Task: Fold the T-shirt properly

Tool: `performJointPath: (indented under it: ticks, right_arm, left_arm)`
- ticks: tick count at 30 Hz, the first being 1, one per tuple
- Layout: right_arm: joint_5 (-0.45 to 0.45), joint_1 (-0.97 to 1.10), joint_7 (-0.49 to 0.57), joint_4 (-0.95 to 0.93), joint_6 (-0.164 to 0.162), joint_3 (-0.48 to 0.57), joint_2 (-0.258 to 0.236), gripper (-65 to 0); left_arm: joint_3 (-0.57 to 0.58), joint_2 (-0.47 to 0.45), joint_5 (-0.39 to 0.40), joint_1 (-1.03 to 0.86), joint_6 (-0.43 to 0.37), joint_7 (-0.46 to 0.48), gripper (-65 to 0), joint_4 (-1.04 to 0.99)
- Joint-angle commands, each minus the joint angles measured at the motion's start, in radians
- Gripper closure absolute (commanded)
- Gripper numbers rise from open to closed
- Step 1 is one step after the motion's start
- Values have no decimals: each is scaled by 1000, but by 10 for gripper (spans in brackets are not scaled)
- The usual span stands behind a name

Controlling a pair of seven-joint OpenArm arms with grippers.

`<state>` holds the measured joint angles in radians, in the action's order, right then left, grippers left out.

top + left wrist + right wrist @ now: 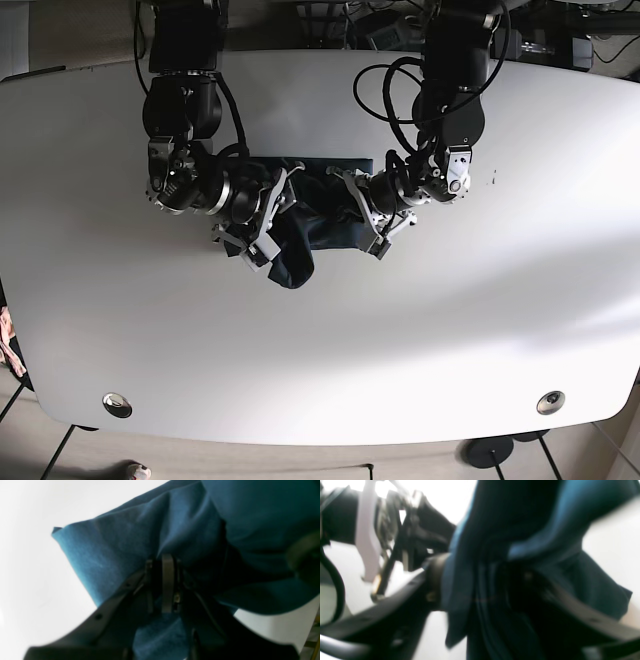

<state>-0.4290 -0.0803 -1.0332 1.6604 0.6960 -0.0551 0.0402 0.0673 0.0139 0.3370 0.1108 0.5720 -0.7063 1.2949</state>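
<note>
Item: T-shirt (310,215), dark teal — bunched into a compact mass at the middle of the white table (320,350), toward its far edge. You see it gathered between both arms, a lobe sagging off its near-left side.

Left of the shirt in the base view: right gripper (262,228), jaws buried in cloth; its wrist view is blurred, but fabric drapes over the fingers, though you may take it as opening, not clamped on the shirt.

Right of the shirt: left gripper (167,562), jaws pinched on a fold.

Status, as a judgement — mid-fold. Cloth is doubled over but rumpled; flattening and squaring remain for you.
</note>
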Motion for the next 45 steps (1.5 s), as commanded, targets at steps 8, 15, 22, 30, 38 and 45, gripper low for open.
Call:
performJointPath:
  ticks: [8,15,22,30,38,45]
  right_arm:
    - [-31,20,43,189,2,-108,16,-571]
    - [-31,47,40,202,2,-188,-24,-569]
    - [-21,4,61,136,2,-197,-26,-556]
    - [-20,-178,301,-334,2,-182,-142,-125]
    - [-21,-240,589,-627,2,-56,-240,-97]
    - [-21,-198,611,-642,2,-55,-271,-95]
  left_arm:
    - [-79,5,1,-67,1,-3,-33,345]
    - [-241,-153,1,-156,3,-3,-33,473]
    - [-257,-200,0,-159,3,-3,-35,473]
    - [27,-78,-6,-162,-2,-3,-35,504]
    - [95,-65,-6,-236,-2,-2,-35,375]
    - [18,-114,-5,-89,1,4,-35,124]
